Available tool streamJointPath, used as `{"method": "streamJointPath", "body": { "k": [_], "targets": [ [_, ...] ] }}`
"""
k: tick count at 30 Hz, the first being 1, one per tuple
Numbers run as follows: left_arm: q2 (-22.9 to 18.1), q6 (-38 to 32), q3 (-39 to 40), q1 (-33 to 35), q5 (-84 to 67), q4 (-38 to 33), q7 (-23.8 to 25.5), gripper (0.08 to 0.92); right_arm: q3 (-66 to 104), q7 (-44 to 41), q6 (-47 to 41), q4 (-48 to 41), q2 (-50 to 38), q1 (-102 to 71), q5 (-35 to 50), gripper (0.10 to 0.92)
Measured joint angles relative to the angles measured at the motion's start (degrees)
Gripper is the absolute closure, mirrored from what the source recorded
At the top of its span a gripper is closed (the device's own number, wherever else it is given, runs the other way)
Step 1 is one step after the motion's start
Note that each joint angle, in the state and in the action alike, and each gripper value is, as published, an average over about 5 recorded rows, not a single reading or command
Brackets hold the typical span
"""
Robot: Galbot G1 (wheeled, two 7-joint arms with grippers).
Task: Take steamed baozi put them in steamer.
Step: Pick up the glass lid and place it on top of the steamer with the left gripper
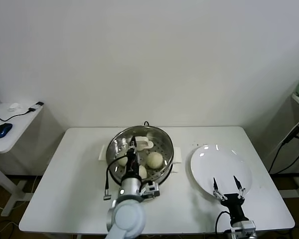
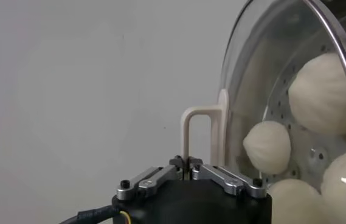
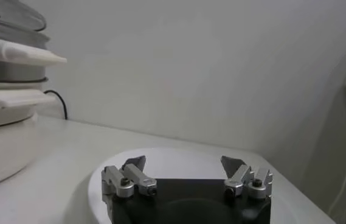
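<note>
Left end effector [image 2: 190,162] clamped on glass lid's handle [image 2: 198,131], baozi [image 2: 267,146] behind glass in wrist view.

The steamer [image 1: 165,149] is gleaming, polished perforated steel with matt white plastic handles. The glass lid [image 2: 282,61] is showing clear and glossy, its handle [image 2: 200,131] smooth cream plastic. Baozi [image 1: 155,159] are looking soft, matt, doughy. At three o'clock, the plate [image 1: 222,167] is shining glazed white.
</note>
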Motion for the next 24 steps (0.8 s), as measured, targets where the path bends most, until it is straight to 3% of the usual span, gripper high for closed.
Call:
{"method": "streamJointPath", "body": {
  "k": [24],
  "targets": [
    [-0.55,-1.20,0.19,0.22,5.29,3.10,-1.12,0.867,-0.02,0.15,1.59,-0.08,0.41,-0.63,-1.03,0.203]
  ]
}}
